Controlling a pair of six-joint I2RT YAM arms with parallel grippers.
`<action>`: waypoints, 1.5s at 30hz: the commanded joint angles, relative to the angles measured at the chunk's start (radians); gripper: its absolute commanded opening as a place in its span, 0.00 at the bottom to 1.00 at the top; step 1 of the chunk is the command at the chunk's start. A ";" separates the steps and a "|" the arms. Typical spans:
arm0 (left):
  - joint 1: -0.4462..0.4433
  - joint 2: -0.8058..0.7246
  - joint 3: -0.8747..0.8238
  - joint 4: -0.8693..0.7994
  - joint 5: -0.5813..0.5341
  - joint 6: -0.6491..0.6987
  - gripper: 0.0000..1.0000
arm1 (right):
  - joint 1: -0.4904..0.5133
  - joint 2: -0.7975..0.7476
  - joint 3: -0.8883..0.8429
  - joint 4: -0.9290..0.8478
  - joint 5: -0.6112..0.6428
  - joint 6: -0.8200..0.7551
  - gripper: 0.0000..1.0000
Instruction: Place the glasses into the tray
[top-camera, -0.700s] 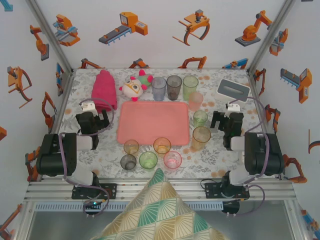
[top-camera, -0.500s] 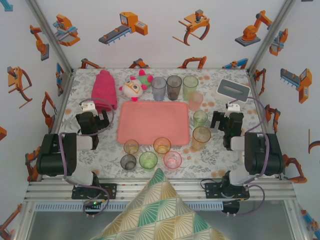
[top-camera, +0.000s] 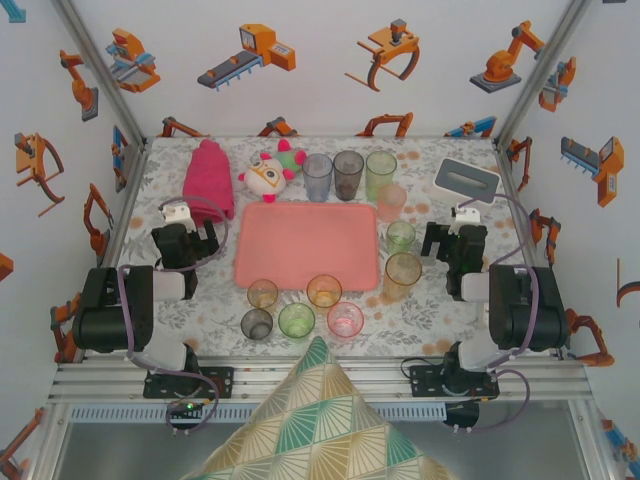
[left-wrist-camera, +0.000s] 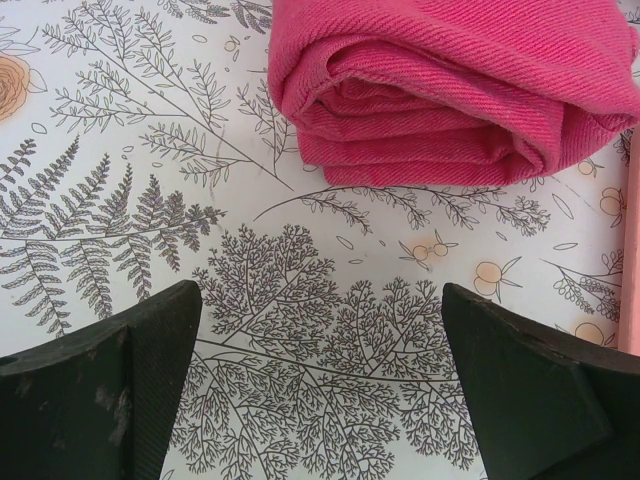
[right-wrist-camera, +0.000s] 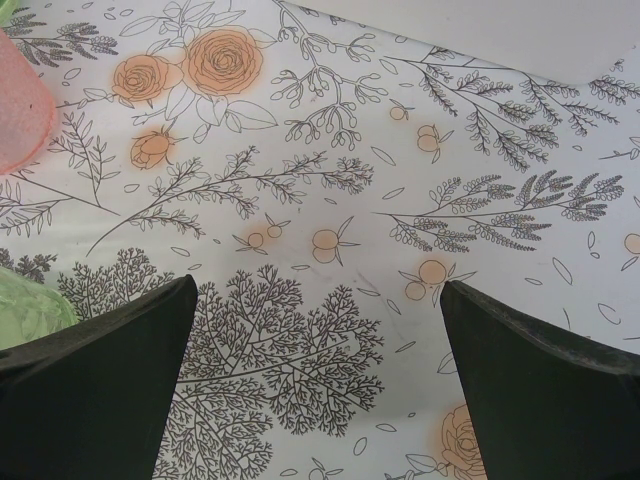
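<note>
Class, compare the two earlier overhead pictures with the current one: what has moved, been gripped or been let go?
Nothing visibly changed. The left gripper and right gripper stay open and empty. The glasses all stand outside the tray, which has nothing on it.

The glasses (top-camera: 324, 290) look translucent plastic, the tray (top-camera: 308, 245) smooth and matt, the towel (left-wrist-camera: 460, 90) coarse twill cloth.

Counter (top-camera: 425, 315), floral-print surface. Directly on it:
- rolled pink towel (left-wrist-camera: 450, 90), just ahead of the left pincer (left-wrist-camera: 320, 390)
- salmon tray (top-camera: 308, 245), between the two pincers
- glasses (top-camera: 324, 290), along the tray's far, near and right edges
- plush toy (top-camera: 270, 172), beside the towel
- grey box (top-camera: 467, 180), ahead of the right pincer (right-wrist-camera: 318, 380)
</note>
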 joint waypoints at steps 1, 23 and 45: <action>-0.006 0.007 0.019 0.030 -0.005 0.013 0.97 | 0.000 0.011 0.028 0.047 -0.005 0.013 0.99; -0.006 0.007 0.020 0.030 -0.005 0.012 0.97 | -0.001 0.011 0.028 0.047 0.027 0.026 0.99; -0.006 -0.244 0.109 -0.381 -0.022 -0.010 0.97 | 0.003 -0.384 0.009 -0.273 0.233 0.078 0.99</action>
